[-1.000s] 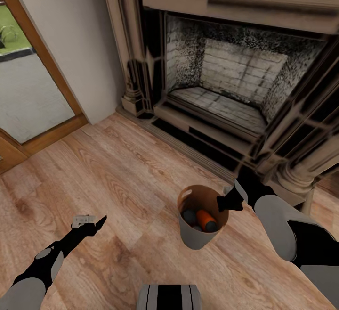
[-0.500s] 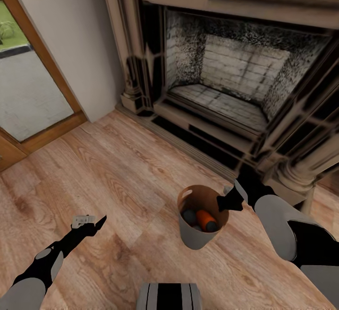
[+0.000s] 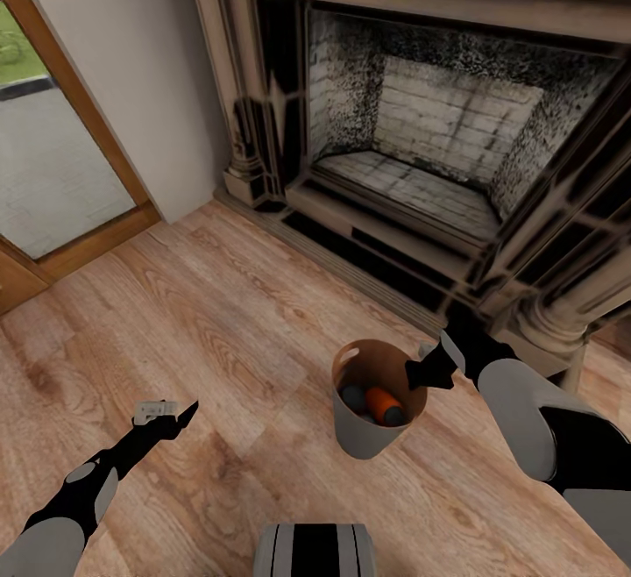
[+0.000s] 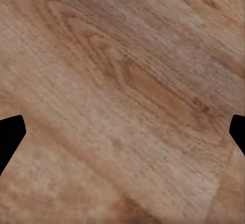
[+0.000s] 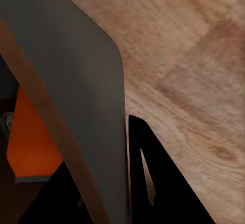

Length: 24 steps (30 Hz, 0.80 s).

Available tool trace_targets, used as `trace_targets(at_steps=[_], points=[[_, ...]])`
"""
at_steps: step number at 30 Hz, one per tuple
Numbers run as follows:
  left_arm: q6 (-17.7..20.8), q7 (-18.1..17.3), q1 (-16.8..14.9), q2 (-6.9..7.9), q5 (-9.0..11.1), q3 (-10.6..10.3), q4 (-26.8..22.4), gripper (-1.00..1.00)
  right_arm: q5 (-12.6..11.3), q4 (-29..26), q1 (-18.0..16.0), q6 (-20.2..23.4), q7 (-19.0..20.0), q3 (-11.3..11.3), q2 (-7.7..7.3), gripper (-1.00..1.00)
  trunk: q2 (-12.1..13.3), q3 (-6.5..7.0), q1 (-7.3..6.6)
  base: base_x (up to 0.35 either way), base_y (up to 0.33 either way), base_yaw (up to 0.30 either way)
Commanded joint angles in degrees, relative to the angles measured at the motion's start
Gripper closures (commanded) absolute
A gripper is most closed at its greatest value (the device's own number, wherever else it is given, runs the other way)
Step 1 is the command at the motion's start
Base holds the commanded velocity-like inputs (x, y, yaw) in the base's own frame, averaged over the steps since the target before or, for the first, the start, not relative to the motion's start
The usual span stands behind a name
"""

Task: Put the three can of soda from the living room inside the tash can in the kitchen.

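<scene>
The tash can (image 3: 377, 402) was pictured gripped at its rim by the right gripper (image 3: 427, 374), the bin's wall clamped between the fingers (image 5: 153, 178), one inside the mouth and one outside, as the right wrist view showed. Cans of soda (image 3: 383, 404), only one of them orange, were seen lying inside the pail, just below the fingers; at least two could be made out, and a third could not be confirmed from these views. The bin was held over the plank floor (image 3: 219, 331) in front of the dark ornate fireplace (image 3: 421, 156) of the living room, with a wood-framed glass door (image 3: 53, 156) off to one side.

The left gripper (image 3: 166, 413) was held out over bare floor, its fingers (image 4: 10, 134) spread apart with nothing between them.

Compared with a second earlier, the fireplace and door frame had slid slightly across the head view while the bin and both arms kept their places within it, which pointed to the robot itself moving, load in hand. The collecting appeared largely done, and the carry toward the kitchen was judged to be the step under way.
</scene>
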Motion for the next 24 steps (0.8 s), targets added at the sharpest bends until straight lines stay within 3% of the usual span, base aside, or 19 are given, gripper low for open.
trace_targets(at_steps=[1, 8, 9, 24], points=[[-0.03, 0.00, -0.05, -0.02, -0.04, 0.00, 0.04, -1.00, 1.02, -0.52, 1.05, 0.00, -0.04, -1.02, 0.95, 1.00, 0.01, -0.03, 0.65, 0.000, 0.000, 0.000], [-0.09, 0.04, -0.05, -0.02, -0.04, 0.01, 0.05, -1.00, 1.02, -0.59, 1.05, 0.00, 0.01, -1.00, 0.95, 1.00, 0.01, -0.03, 0.65, 0.000, 0.000, 0.000], [-0.10, 0.01, -0.04, -0.02, -0.03, 0.01, 0.04, -1.00, 1.02, -0.60, 1.05, 0.00, 0.03, -0.96, 0.95, -1.00, 0.01, -0.03, 0.65, 0.000, 0.000, 0.000], [-0.10, -0.03, -0.04, -0.04, -0.04, 0.01, 0.03, -1.00, 1.02, -0.61, 1.05, 0.00, 0.05, -0.98, 0.95, -1.00, 0.01, -0.03, 0.65, 0.000, 0.000, 0.000]])
